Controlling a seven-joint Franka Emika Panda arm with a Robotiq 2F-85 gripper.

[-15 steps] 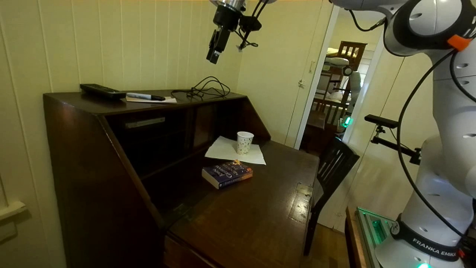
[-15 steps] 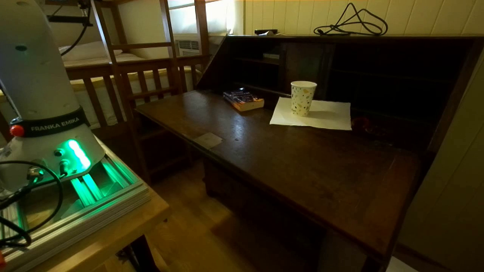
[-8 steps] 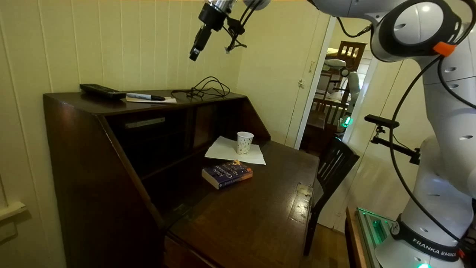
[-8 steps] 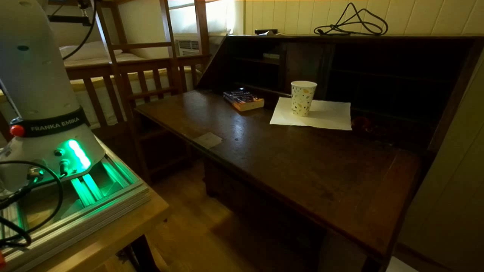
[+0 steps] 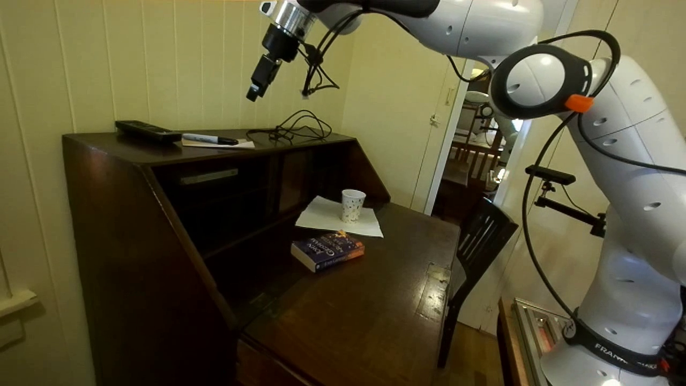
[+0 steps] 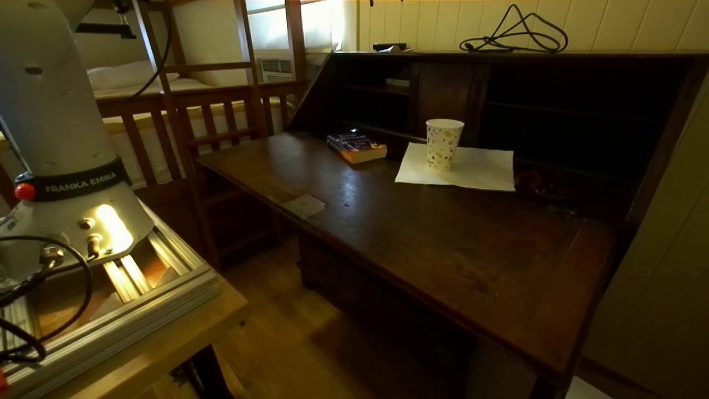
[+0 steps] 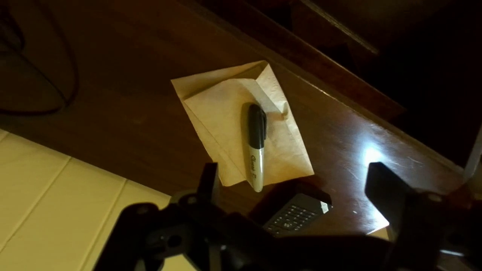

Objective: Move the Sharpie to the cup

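Note:
The Sharpie (image 5: 210, 139) lies on a small folded paper on top of the desk's upper shelf, with its black cap and pale barrel showing. It also shows in the wrist view (image 7: 256, 150), lengthwise, with the barrel's end just past the paper's edge. The white patterned cup (image 5: 352, 206) stands upright on a white sheet on the desk's lower surface; it also shows in an exterior view (image 6: 444, 145). My gripper (image 5: 254, 94) is in the air above the shelf, pointing down at a tilt. In the wrist view its fingers (image 7: 293, 165) are wide apart with nothing between them.
A black remote (image 5: 147, 131) lies beside the Sharpie; it also shows in the wrist view (image 7: 295, 214). A loose black cable (image 5: 292, 128) lies on the same shelf. A book (image 5: 327, 250) lies near the cup's sheet (image 5: 321, 214). The wall (image 5: 214, 64) stands behind the shelf.
My gripper has moved left in an exterior view, nearer above the Sharpie, and dipped slightly in the last half second. The base light went from green to whitish. Sharpie and cup have not moved.

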